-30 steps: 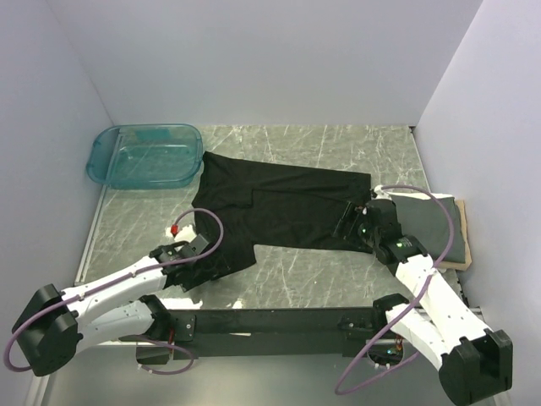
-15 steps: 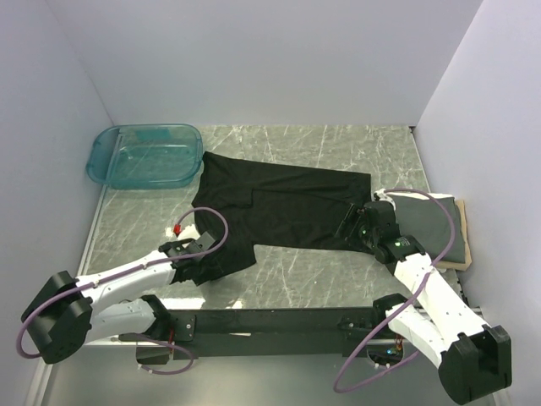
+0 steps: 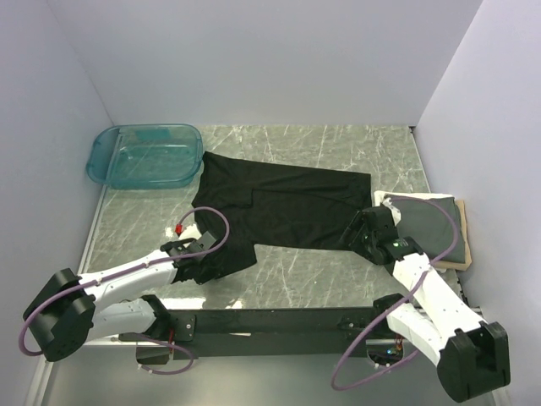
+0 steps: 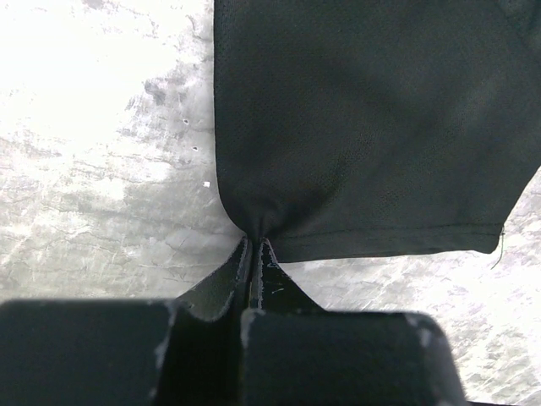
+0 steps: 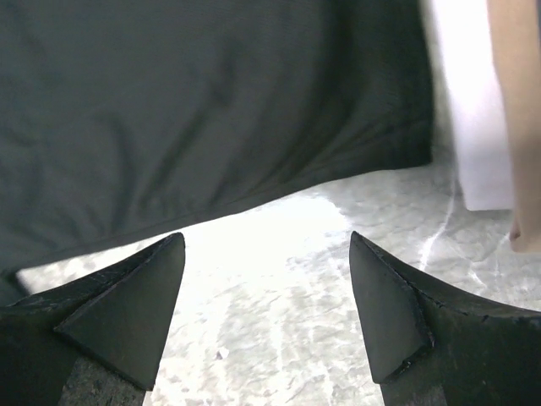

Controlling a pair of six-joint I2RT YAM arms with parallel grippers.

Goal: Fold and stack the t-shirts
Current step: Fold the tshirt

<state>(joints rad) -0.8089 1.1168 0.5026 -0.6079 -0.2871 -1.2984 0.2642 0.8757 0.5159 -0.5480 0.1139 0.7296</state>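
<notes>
Corner of black t-shirt (image 4: 363,127) inside left claw (image 4: 254,245)

Grey-green marble-patterned worktop (image 3: 338,148), white veining throughout. Enclosed on three sides by plain pale lavender panels: back wall (image 3: 270,59), left wall (image 3: 42,127), right wall (image 3: 494,101). Metal edging strip (image 3: 91,233) along the worktop's left side. Even, diffuse light overall; bright glare off the stone surface in both wrist views.

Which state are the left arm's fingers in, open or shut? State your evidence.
Shut on cloth: the left fingers press together, pinching the black t-shirt at its puckered corner.
</notes>
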